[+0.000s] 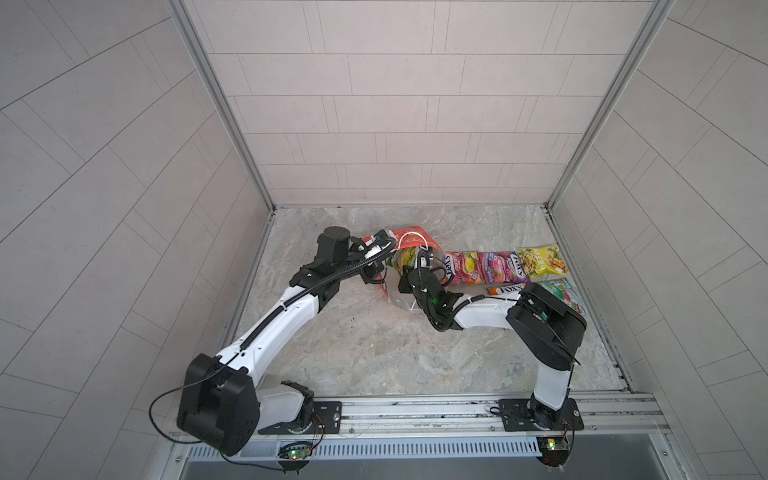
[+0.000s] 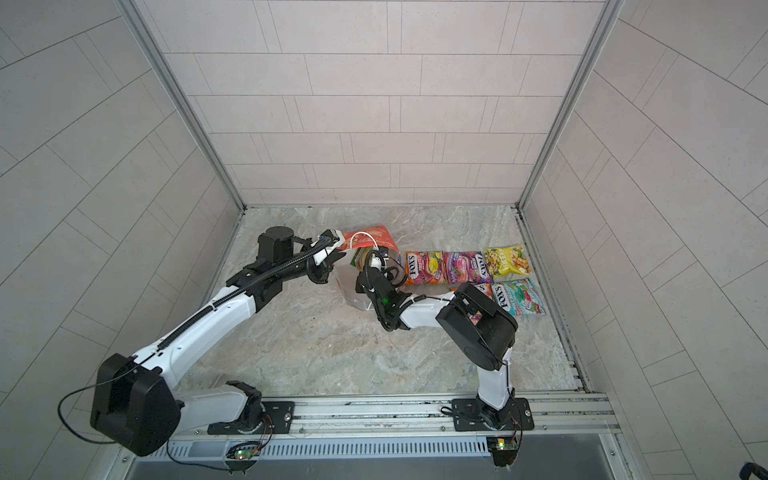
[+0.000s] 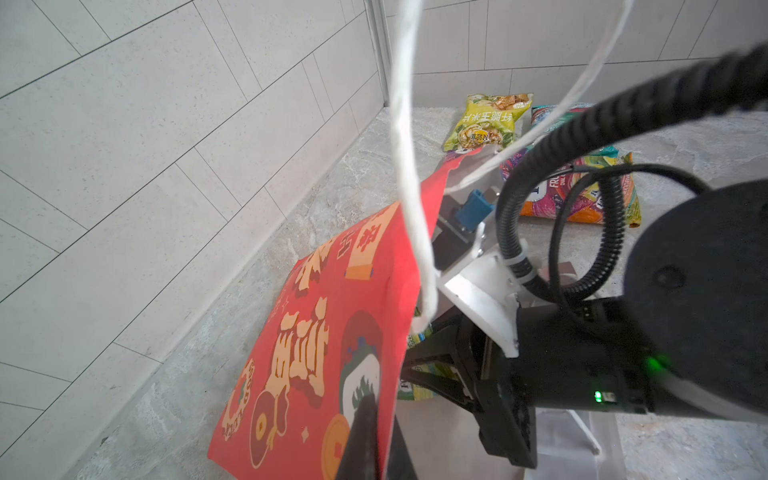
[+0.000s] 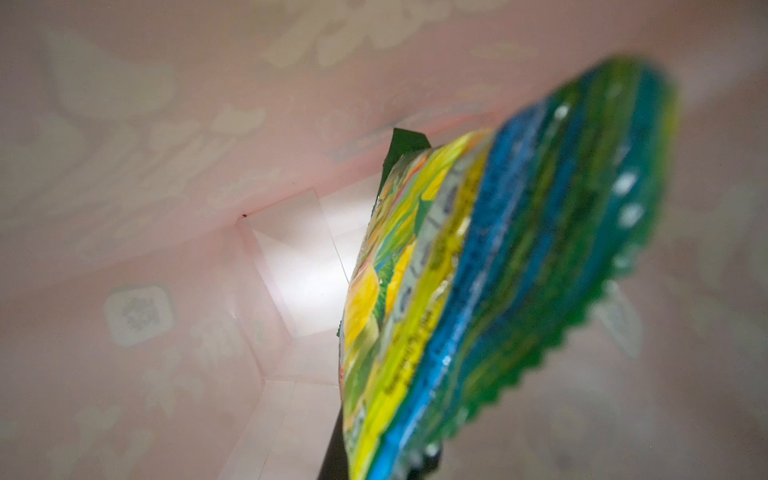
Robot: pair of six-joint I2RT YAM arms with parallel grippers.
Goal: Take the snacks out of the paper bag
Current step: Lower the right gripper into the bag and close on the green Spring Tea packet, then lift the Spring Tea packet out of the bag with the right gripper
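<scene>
Snacks: one green-yellow packet [image 4: 457,291] is inside the paper bag [image 3: 324,332], near its mouth. The other packets [image 1: 500,266] lie on the table [image 1: 374,345] just beside the bag.
Right gripper [image 3: 415,368]: inside the bag's mouth, jaws clamped on the green-yellow packet.
Left gripper [image 3: 382,432]: jaws pinched together on the bag's red wall at the rim.
Slip risk: the glossy film, apparently held by its crimped end, could slide free and fall back into the bag.
Snag risk: the cord handle [image 3: 409,166] loops across the mouth; the wrist cable [image 3: 515,232] could catch it and drag the bag.
Hold risk: a dragged bag could pull out of the left pinch.
</scene>
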